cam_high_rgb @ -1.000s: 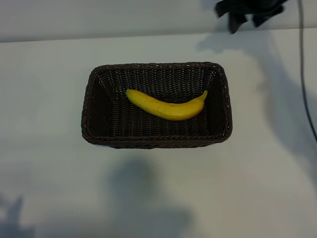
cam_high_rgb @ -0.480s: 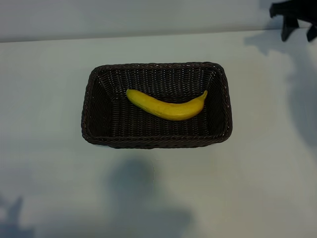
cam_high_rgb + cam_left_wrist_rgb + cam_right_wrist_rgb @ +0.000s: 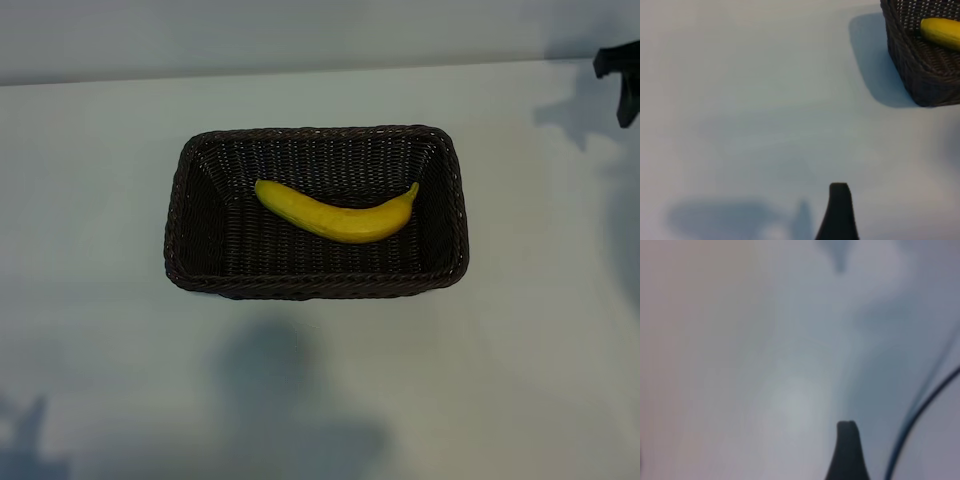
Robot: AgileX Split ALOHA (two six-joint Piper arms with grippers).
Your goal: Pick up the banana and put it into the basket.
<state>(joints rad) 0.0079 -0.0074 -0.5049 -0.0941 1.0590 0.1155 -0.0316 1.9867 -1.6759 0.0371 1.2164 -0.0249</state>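
One gripper (image 3: 622,82) farther right now.

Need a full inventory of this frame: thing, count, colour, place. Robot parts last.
basket: 1, dark brown wicker, middle of the table.
banana: 1, yellow, lying inside the basket, stem tip toward the right arm's side.
table: 1, white, under everything.
cable: 1, dark, hanging above the table near the right arm.
left claw: 1, black, open, holding nothing, over bare table away from the basket.
right claw: 1, black, open, holding nothing, at the table's far right edge.
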